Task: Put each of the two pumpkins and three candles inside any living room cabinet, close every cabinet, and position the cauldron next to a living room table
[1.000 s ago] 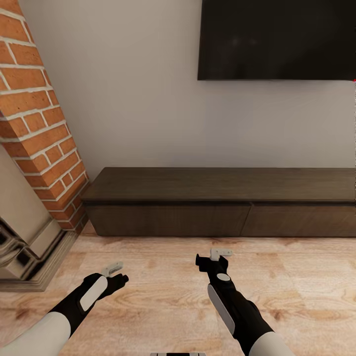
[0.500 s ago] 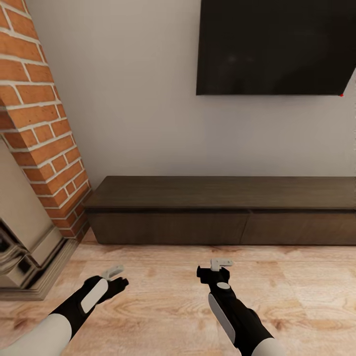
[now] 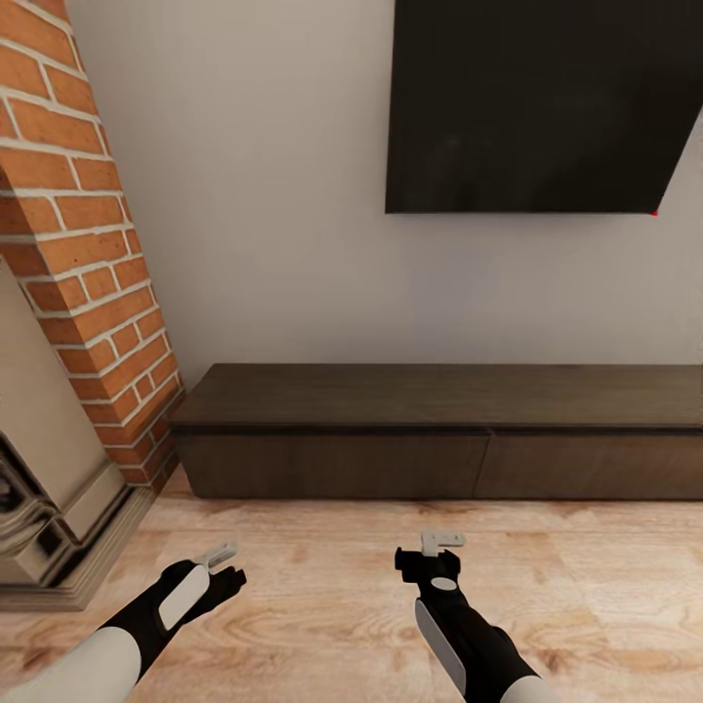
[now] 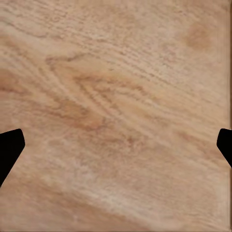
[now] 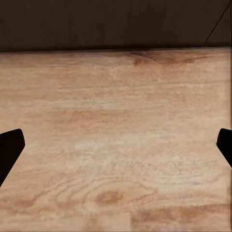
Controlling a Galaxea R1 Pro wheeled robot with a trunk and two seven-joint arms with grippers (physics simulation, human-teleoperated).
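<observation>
Two tools hung low over the wood floor, both empty. The left tool had its tips spread wide, as its wrist view showed them at opposite edges of the frame with bare floorboards between. The right tool was likewise wide open and carried nothing; its wrist view looked across floor to the dark base of the cabinet.

Ahead of both tools, well apart from them, the cabinet ran along the white wall, its drawer fronts flush and shut, its top bare. Above it hung a black TV. To the left stood a brick chimney with a pale hearth at its foot.

No pumpkins, candles or cauldron appeared near the cabinet. Whether any had already been stowed inside could not be told with the drawers shut. Judging by the empty tools, fetching or opening a drawer seemed to lie ahead.
</observation>
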